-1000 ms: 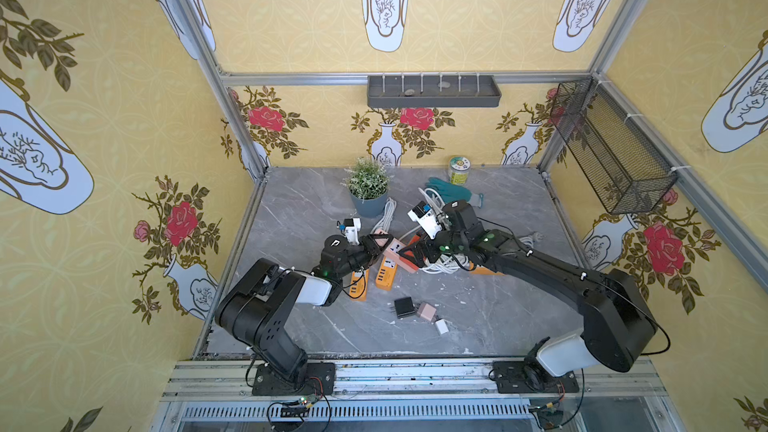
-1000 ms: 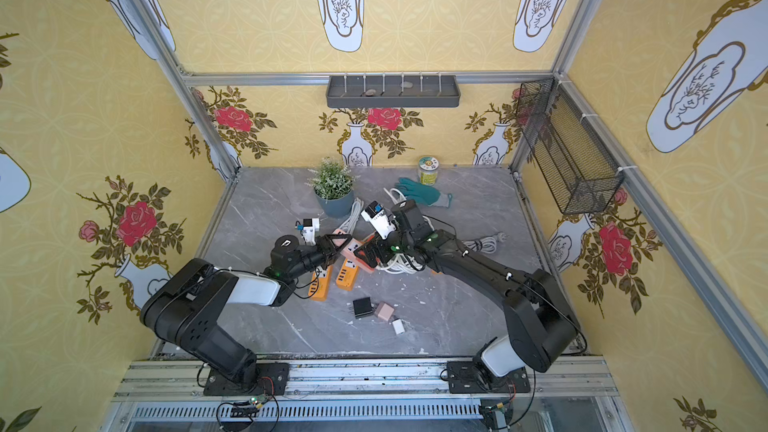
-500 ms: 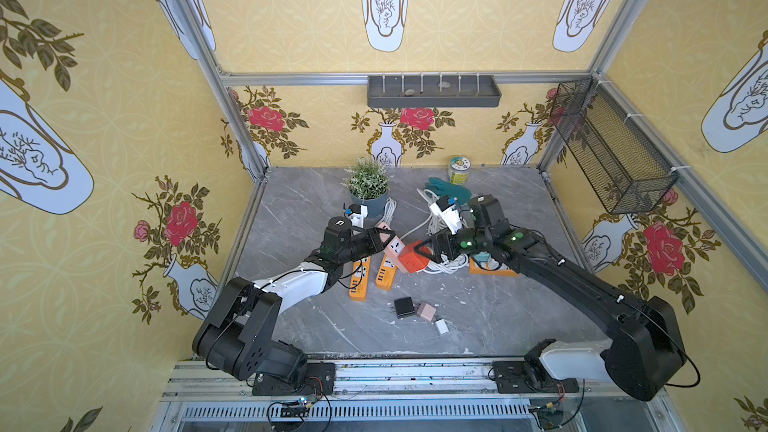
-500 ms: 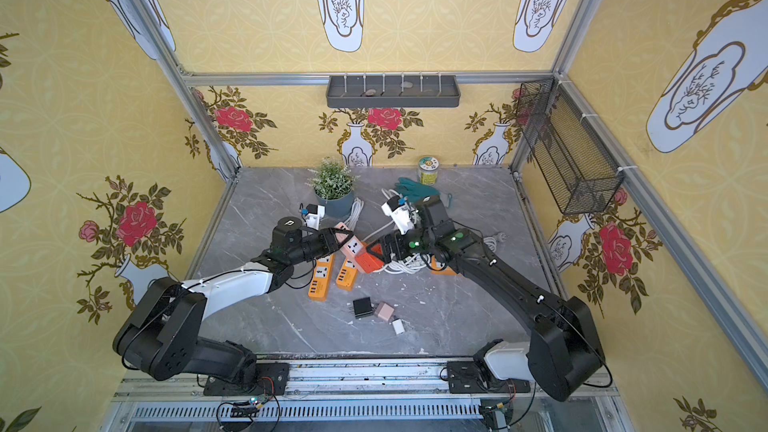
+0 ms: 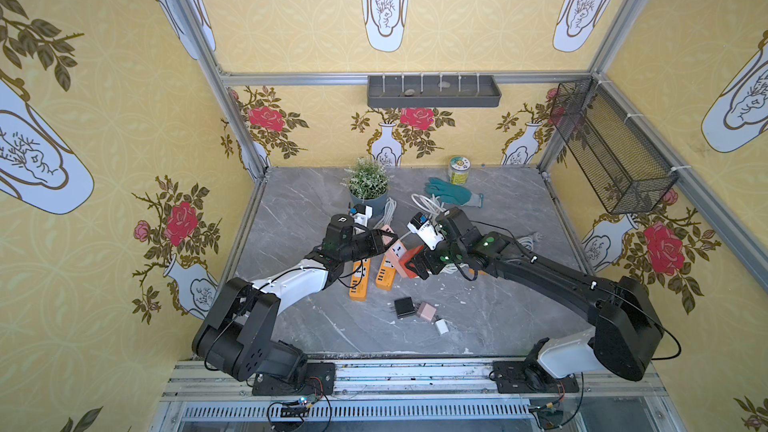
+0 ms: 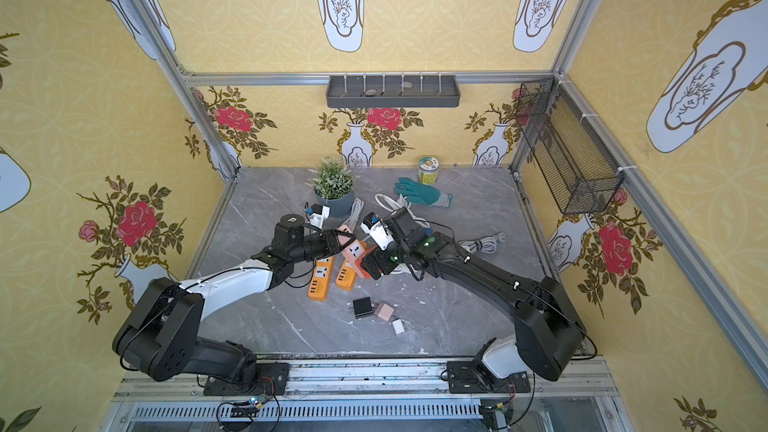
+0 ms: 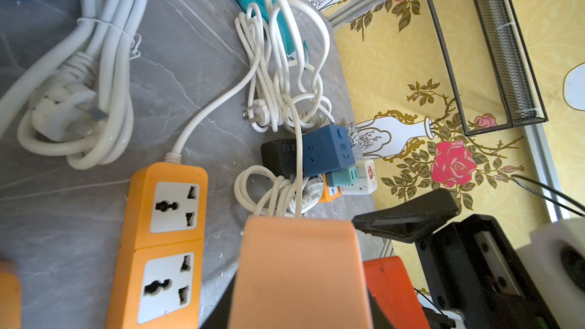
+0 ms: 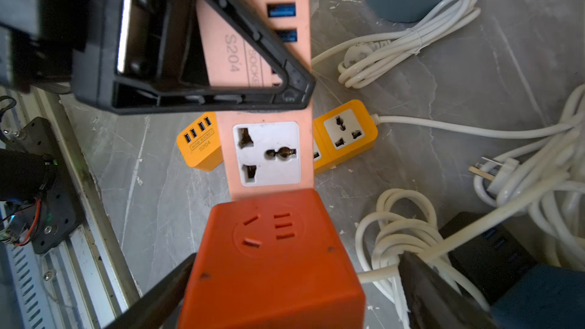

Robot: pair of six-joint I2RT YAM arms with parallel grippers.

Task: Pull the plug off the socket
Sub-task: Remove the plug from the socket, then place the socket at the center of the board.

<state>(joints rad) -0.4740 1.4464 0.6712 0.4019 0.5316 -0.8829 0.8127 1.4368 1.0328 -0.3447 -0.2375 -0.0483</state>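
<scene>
L tool clamped on pink strip, holding it tilted above mid counter. Orange cube plug is seated in strip's near-right end, next to a bare outlet. R tool wide open, fingers either side of plug: one close against it, other w/ a gap. Not pulled yet.

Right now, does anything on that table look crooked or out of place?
Yes. The salmon-pink plastic power strip is not lying flat: the left hand is clamped on it, holding it tilted above the two orange power strips, with a red-orange cube adapter plugged in at one end.
</scene>
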